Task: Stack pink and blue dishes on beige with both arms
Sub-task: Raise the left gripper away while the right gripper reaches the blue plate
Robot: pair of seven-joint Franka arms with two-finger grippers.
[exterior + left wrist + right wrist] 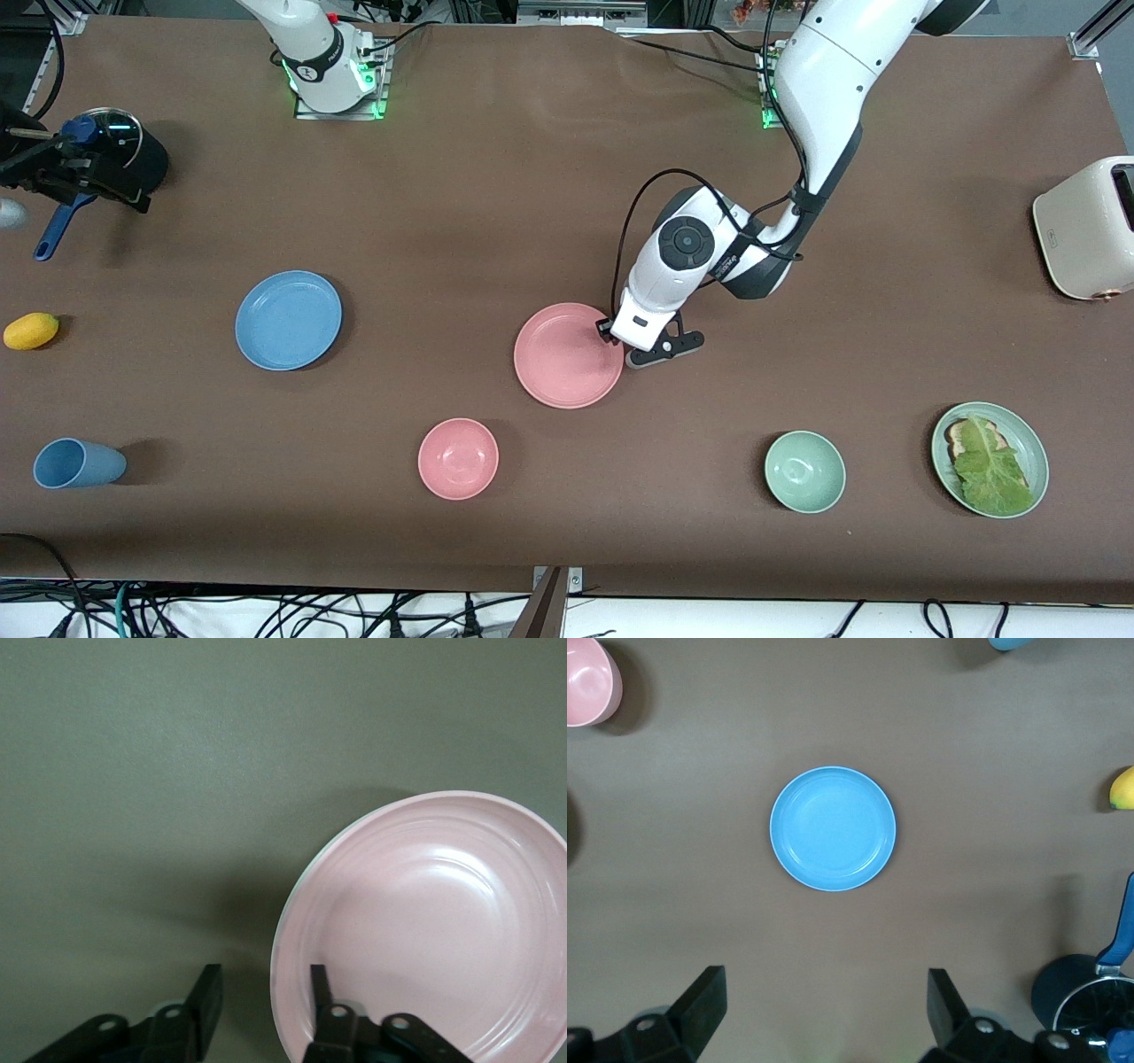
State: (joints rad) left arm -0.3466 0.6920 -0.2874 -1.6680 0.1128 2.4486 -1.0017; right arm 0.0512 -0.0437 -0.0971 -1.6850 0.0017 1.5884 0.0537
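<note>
**Pink plate sitting right at the left gripper, blue one out on its own**

The pink plate (568, 354) lies flat on the brown table (496, 177), about mid-table. The left gripper (266, 1001) is down at its rim on the side toward the left arm's end: in the left wrist view one finger (317, 990) is over the inside of the plate's rim and the other is outside over the table, with a gap between them, so the jaws are parted around the rim, not clamped on it.

The blue plate (289, 320) lies well apart, toward the right arm's end. The right gripper (824, 1001) hangs high over the table near it, fingers spread wide, holding nothing (the plate shows whole between them in the right wrist view).

No beige plate shows in any view.

Nearer the front camera: a pink bowl (458, 458), a green bowl (804, 471), a blue cup (78, 462) on its side.
</note>
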